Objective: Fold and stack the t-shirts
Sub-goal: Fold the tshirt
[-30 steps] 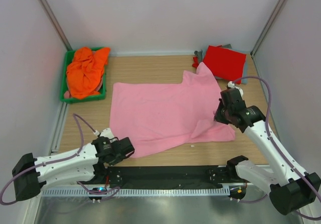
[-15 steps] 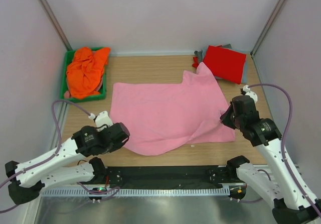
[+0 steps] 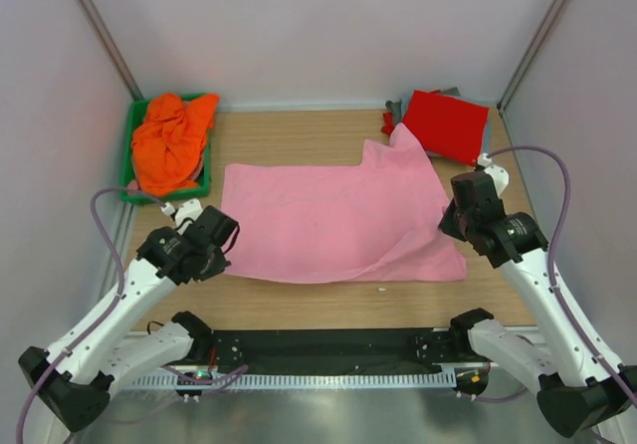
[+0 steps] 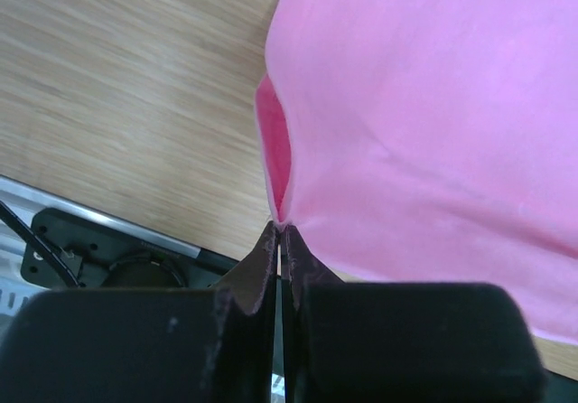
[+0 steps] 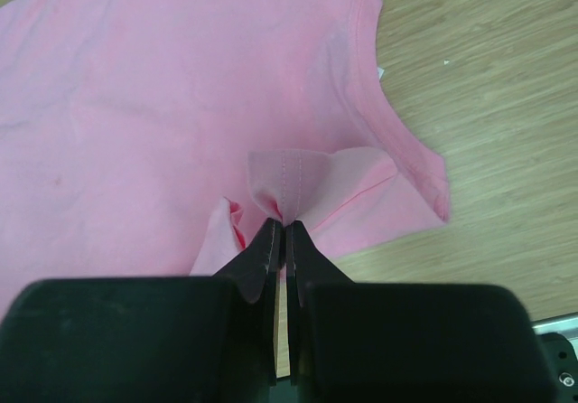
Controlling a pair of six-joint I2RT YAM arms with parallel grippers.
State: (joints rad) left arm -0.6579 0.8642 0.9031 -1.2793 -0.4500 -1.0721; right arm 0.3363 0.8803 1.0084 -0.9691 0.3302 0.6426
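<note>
Top view: the pink shirt (image 3: 333, 220) lies spread across the middle of the wooden bench (image 3: 299, 130), mostly flat. Its right part reaches back toward the far right corner, and its near edge is lifted into a soft fold. The left end effector (image 3: 225, 252) is at the shirt's near-left corner, and the right end effector (image 3: 447, 227) is at its right edge. At the far left a green bin (image 3: 126, 165) holds the crumpled orange shirt (image 3: 169, 143). At the far right corner the folded red shirt (image 3: 445, 122) rests on the grey shirt (image 3: 486, 147), just beyond the tip of the pink one.

Left wrist view: the left end effector is clenched on the pink shirt. Its fingers (image 4: 256, 272) are pressed together on the cloth edge, where two layers meet and a darker pink gap opens just above the pinch. The cloth spreads up and to the right, with bare bench to the left.

Right wrist view: the right end effector is also grasping the pink shirt. Its fingers (image 5: 263, 251) are closed on a small bunched fold with a stitched hem. A ribbed, curved edge of the shirt runs down the right side, and the rest of the cloth lies flat on the bench beyond.
</note>
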